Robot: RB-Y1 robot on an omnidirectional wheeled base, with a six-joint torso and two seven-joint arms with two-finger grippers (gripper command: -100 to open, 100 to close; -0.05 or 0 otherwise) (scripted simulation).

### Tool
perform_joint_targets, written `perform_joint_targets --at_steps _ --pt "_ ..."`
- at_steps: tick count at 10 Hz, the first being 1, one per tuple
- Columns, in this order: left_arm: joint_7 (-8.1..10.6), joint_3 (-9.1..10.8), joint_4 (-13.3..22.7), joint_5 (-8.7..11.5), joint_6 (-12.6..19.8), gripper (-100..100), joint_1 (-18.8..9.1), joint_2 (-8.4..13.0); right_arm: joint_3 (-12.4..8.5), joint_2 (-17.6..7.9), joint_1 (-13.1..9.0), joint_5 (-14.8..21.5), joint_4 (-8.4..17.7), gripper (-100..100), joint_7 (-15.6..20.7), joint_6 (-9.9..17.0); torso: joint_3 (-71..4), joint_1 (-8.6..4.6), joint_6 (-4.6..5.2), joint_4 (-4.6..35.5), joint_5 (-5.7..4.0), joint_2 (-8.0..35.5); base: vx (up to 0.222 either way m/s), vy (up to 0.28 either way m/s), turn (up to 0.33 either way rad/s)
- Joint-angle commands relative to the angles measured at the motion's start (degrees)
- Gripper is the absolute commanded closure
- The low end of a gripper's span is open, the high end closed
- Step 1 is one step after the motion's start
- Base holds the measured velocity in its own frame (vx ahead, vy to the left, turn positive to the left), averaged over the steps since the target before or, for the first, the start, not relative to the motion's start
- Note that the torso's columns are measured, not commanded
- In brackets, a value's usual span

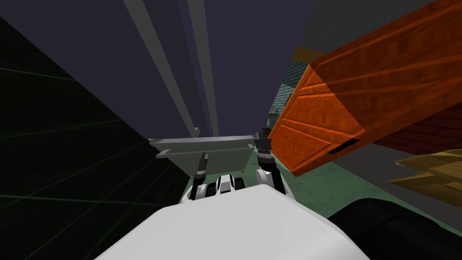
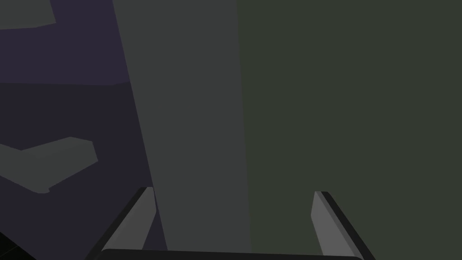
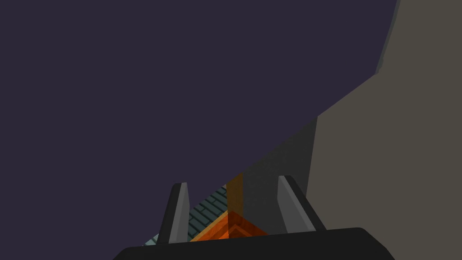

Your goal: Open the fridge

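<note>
At the far left a black area [image 1: 54,149] borders the fridge [image 1: 113,67]. Its dark purple-grey front stands close ahead, between that area and the orange cabinet [image 1: 361,90] on the right. Two long grey handles run up the front side by side, the left handle [image 1: 160,63] and the right handle [image 1: 204,63]. Below them lie two short grey cross bars [image 1: 203,141], one just over the other.

The left end effector [image 2: 233,191] sits low before the cross bars, wide open and empty. Its wrist view has a broad grey bar [image 2: 194,135] rising between the lines of its fingers [image 2: 144,216], though I cannot tell whether they reach around it. The right end effector [image 3: 232,180], just beside the cabinet's corner, is open less far and also holds nothing.

I judge the door heavy and stiff, probably held by a seal, so it should resist and then swing on its hinge. The handles look rigid, smooth and narrow, so thin fingers may slide along them. The best hold seems to be low on a long handle, with the fingers squarely across it, pulling steadily in an arc.
</note>
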Motion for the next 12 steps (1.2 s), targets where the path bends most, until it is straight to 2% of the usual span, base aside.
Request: perform_joint_targets --at_steps 1,2,5,7,12 --pt "0.03 0.06 -0.53 0.02 0.92 -100 -0.41 0.02 0.00 0.00 0.00 0.00 0.00 0 0.00 0.00 0.00 0.00 -0.01 0.00 0.00 0.00 -0.006 -0.001 0.001" --pt "0.10 -0.22 -0.62 -0.10 -0.59 100 1.38 0.11 0.00 0.00 0.00 0.00 0.00 0 0.00 0.00 -0.01 0.01 -0.01 -0.01 0.00 -0.02 0.016 0.001 -0.026" --pt "0.04 -0.59 0.53 -0.24 -4.15 100 3.94 0.13 0.00 0.00 0.00 0.00 0.00 0 0.00 0.00 -0.25 0.17 0.02 -0.38 0.16 -0.49 0.020 0.004 -0.018" --pt "0.18 -0.53 -1.15 -0.27 -1.73 100 2.36 0.05 0.00 0.00 0.01 0.00 0.00 0 0.00 0.00 -0.19 0.11 0.03 -0.28 0.12 -0.37 -0.044 -0.003 0.020" --pt "0.46 -0.45 -2.20 -0.36 2.93 100 0.17 0.09 0.00 0.00 -0.02 0.00 0.00 0 0.00 0.00 0.02 -0.07 -0.02 0.05 -0.05 0.05 -0.168 -0.001 0.031"
